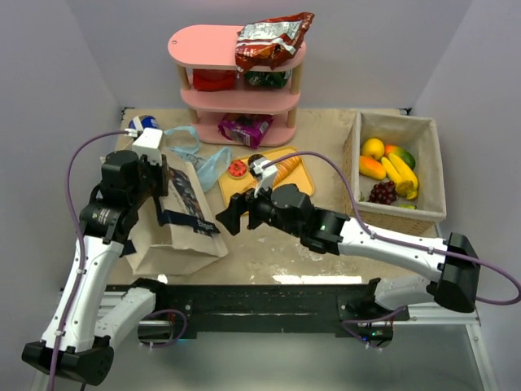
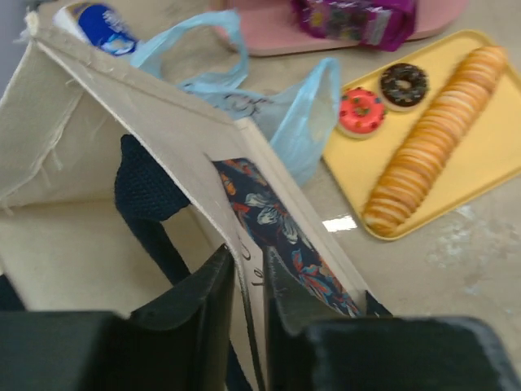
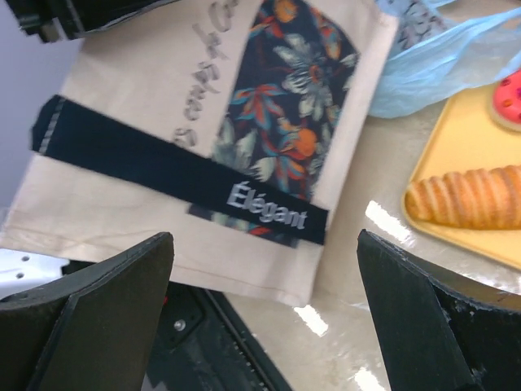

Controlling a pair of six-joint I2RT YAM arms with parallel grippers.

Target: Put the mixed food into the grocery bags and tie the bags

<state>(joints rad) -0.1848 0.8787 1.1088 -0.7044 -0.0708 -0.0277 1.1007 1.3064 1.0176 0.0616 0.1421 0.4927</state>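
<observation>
Right hand (image 3: 264, 244) gapes wide and empty over canvas tote (image 3: 163, 106), grocery bags (image 3: 456, 65) just beyond.

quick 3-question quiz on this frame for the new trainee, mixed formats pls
1. True or false: the right gripper is shut on something.
2. What lies on the yellow tray? A) a pizza B) a sliced loaf C) a sandwich
3. What lies on top of the pink shelf?
Key: 1 false, it is wide open and empty; 2 B; 3 the crisp bag.
</observation>
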